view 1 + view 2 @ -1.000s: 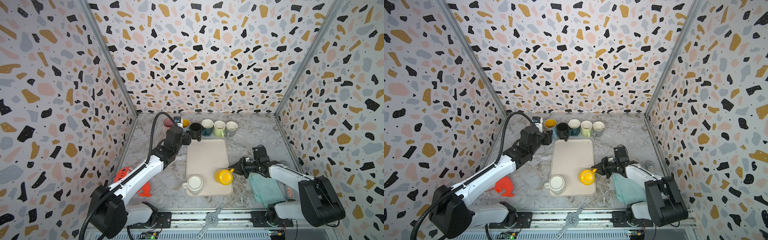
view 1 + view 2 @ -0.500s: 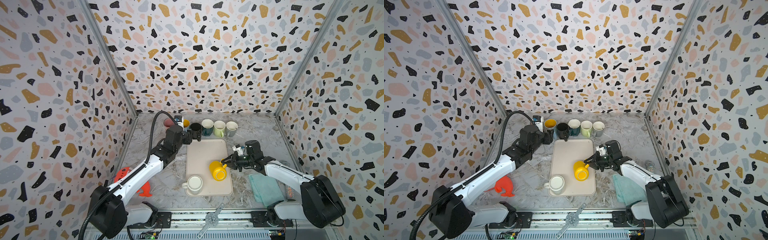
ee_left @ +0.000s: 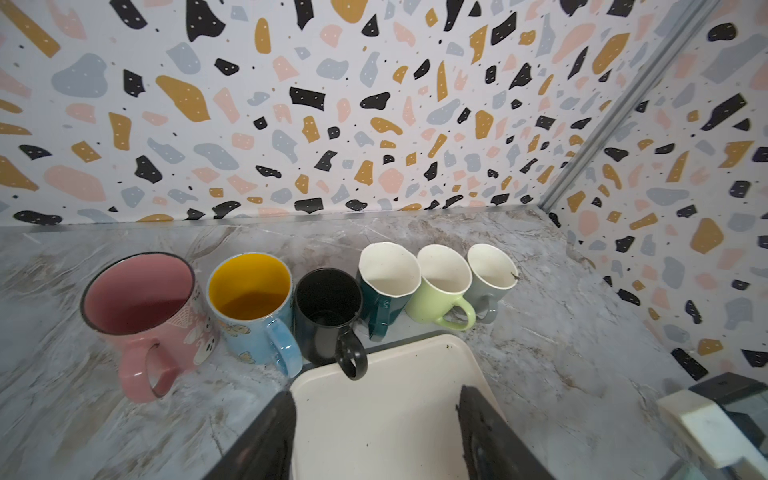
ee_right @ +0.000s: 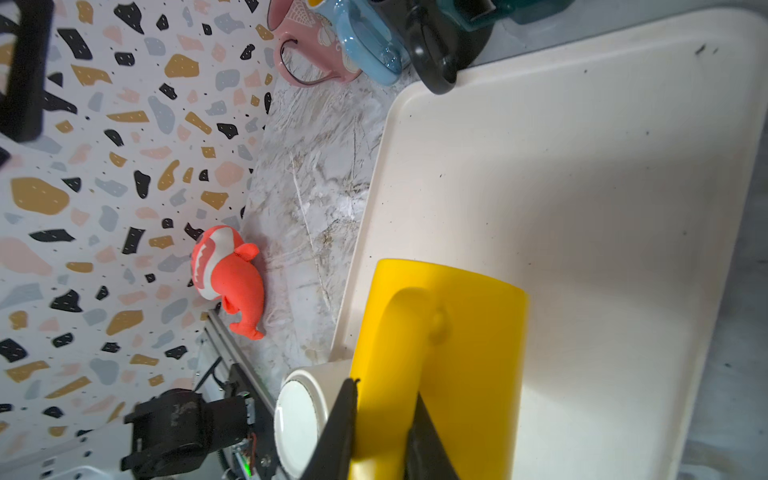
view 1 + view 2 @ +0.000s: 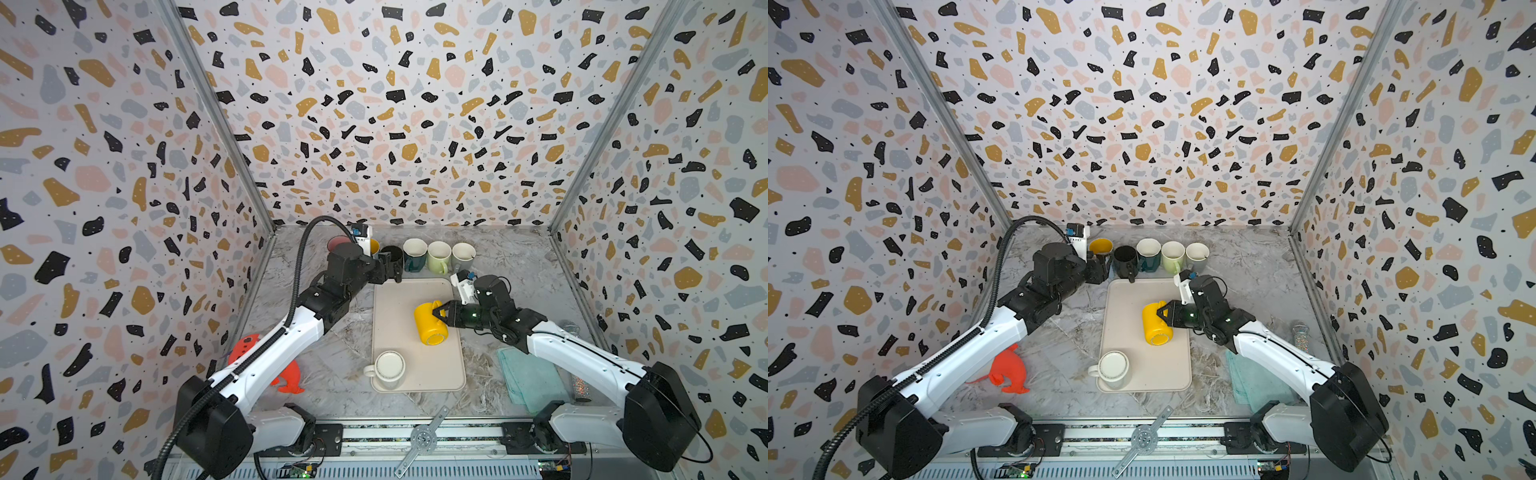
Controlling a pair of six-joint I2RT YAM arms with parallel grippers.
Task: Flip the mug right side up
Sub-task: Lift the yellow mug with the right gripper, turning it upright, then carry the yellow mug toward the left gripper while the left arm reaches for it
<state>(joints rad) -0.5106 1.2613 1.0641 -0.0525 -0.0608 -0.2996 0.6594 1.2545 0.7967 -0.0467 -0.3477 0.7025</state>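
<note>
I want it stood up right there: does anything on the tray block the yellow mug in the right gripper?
Nothing visible does. The right gripper holds the yellow mug by its handle; the tray beneath is bare. The white mug stands apart, toward the tray's front edge.

Glossy yellow mug [image 5: 429, 329], matt cream plastic tray [image 5: 395, 307], marble-look tabletop [image 5: 519, 266], soft teal cloth [image 5: 532, 380]

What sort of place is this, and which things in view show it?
Likely a robot training booth, not a kitchen: patterned panel walls box in a marble-look table, with two arms mounted on a front rail.
</note>
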